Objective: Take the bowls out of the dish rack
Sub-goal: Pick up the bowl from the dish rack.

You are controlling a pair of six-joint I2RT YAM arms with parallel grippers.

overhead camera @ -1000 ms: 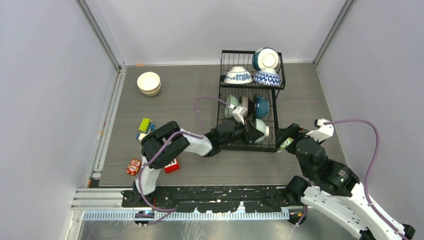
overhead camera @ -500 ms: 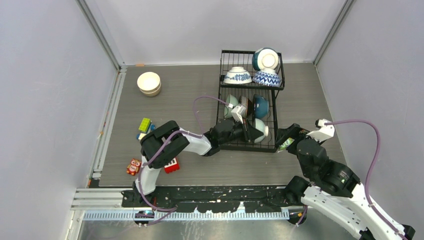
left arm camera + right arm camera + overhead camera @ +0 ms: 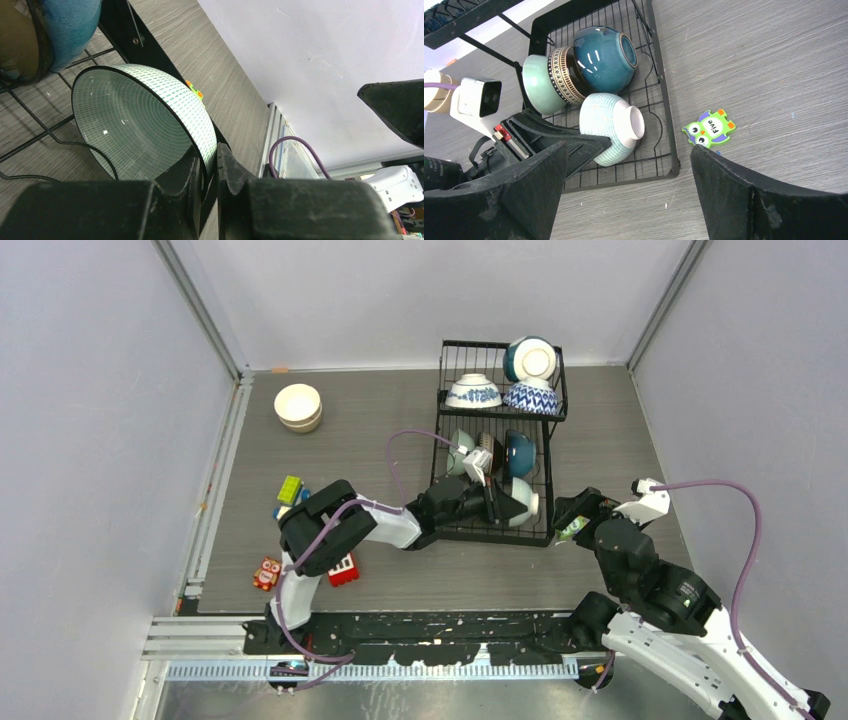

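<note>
Fig.: green-checked bowl [image 3: 135, 125] lies on its side in the lower tier of the dish rack [image 3: 545, 538], at the rack's near-right corner. Mouth faces the left gripper [image 3: 209, 175], foot faces the rack's right edge, so the axis runs approx. left–right along the near edge. Gripper's fingers [image 3: 235, 175] straddle the rim, one inside the wall, one outside, clamped on the bowl. The right gripper [image 3: 572, 515] hangs just off the same corner, jaws wide, holding nothing. Left arm is nearer and engaged. Lift prob. needs to clear the wires first. Only legible writing: "Five" on a green owl card [image 3: 709, 128] on the table [image 3: 350, 430] beside that corner; no brands seen.
</note>
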